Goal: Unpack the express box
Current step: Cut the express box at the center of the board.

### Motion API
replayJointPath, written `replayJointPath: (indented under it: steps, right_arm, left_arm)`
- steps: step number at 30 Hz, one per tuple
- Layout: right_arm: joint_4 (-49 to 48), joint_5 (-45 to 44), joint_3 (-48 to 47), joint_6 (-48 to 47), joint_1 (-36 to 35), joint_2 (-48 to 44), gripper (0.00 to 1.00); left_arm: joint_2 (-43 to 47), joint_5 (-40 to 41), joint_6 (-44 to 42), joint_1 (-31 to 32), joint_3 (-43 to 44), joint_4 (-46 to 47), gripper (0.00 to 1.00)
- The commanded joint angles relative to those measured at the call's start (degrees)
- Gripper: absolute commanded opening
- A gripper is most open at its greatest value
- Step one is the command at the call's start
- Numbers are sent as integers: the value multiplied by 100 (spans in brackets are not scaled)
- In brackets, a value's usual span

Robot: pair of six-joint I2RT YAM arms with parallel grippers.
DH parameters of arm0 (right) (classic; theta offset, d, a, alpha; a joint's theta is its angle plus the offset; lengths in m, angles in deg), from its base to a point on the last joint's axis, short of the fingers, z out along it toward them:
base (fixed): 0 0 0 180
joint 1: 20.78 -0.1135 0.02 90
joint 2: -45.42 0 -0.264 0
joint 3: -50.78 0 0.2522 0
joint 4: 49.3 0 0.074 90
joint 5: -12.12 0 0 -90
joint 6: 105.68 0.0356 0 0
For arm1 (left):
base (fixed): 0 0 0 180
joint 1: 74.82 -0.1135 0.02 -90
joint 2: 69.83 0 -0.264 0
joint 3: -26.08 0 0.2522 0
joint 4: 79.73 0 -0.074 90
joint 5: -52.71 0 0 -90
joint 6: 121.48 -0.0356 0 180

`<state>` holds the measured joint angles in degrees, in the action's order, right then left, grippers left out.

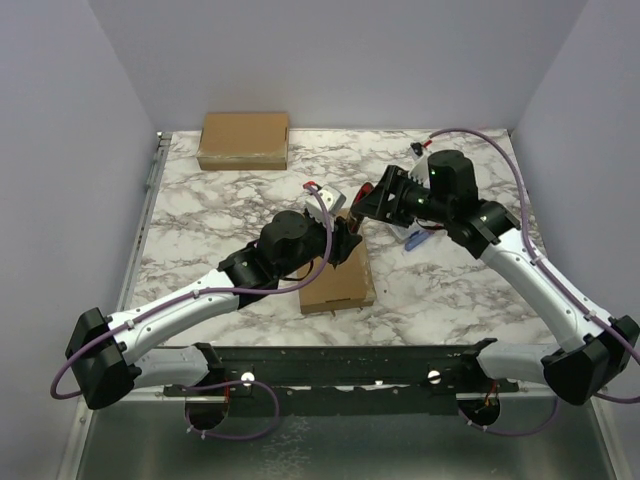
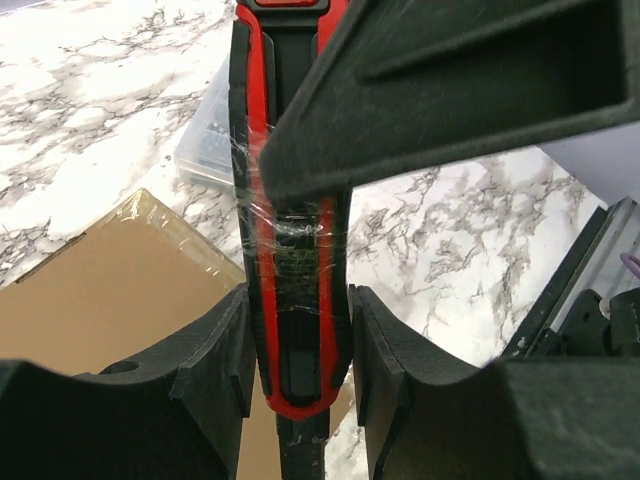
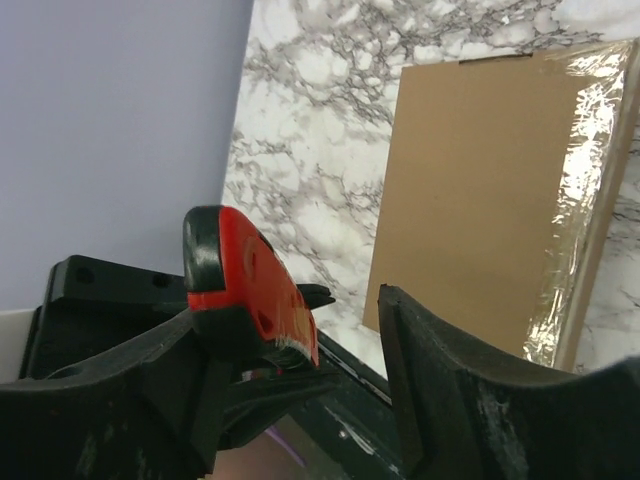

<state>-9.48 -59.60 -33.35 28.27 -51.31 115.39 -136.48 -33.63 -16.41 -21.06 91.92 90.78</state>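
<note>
Top view: shows flat brown express box mid-counter, partly under both wrists, on white marble-pattern counter; second box well apart at far left corner. Left gripper and right gripper close together just above the express box, red-black knife between them. Left wrist: left jaws narrow, clamped on both sides of knife handle. Hard plastic, red edging, glossy tape wrapped round it, so likely slippery. Stiff and light by the look, best held mid-handle as here. Corner of express box below, matte cardboard, shiny wrap at edge; clear plastic box just beyond. Right wrist: right jaws wide, knife butt against one finger only, other finger apart, so no grip. Express box face plain, stiff, probably light. Clear film along long edge looks like the place to cut, other jaws not yet pinning a corner flat. Seal looks uncut.
</note>
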Motion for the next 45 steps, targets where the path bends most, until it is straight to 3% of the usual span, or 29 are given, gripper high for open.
replayJointPath:
  steps: [1,8,11,13,15,16,18,20,22,28,32,36,39,45]
  right_arm:
    - [493,168,-281,-239,-177,303,60]
    - [-114,292,-34,-17,-480,463,59]
    - [-259,283,51,114,-498,533,52]
    - [-399,238,144,168,-498,540,35]
    - [-394,-7,243,306,-498,548,5]
    - [-324,-258,300,388,-498,528,1]
    - [169,-1047,304,464,-422,414,0]
    - [247,-1740,498,331,-398,131,0]
    - [-113,-2371,975,216,-366,-238,0]
    - [-1932,-3153,1968,-1353,-132,-592,0]
    - [-2717,-3181,1765,-2221,-102,-82,0]
    - [-3298,-3353,1568,-2480,-116,309,0]
    - [-3778,-3474,1517,-2762,-155,703,0]
    - [-4319,-3313,1519,-2963,-169,1217,0]
  left_arm:
    - [60,111,-160,12,232,-24,0]
    - [58,-197,-175,16,148,-16,0]
    - [35,-349,-220,12,128,-6,0]
    - [-2,-510,-285,15,119,-9,0]
    - [-36,-634,-332,12,111,-5,0]
    - [-54,-660,-344,12,110,-16,0]
    - [-66,-559,-298,14,106,-120,21]
    - [2,-197,-99,16,23,-222,55]
    - [181,146,87,7,-186,-249,70]
    - [847,1090,274,-1,-985,-387,73]
    - [979,604,-272,-4,-1250,-343,73]
    - [600,154,-911,13,-1305,-388,65]
    - [174,-87,-1181,102,-1390,-249,71]
    - [-185,286,-1802,535,-1863,916,70]
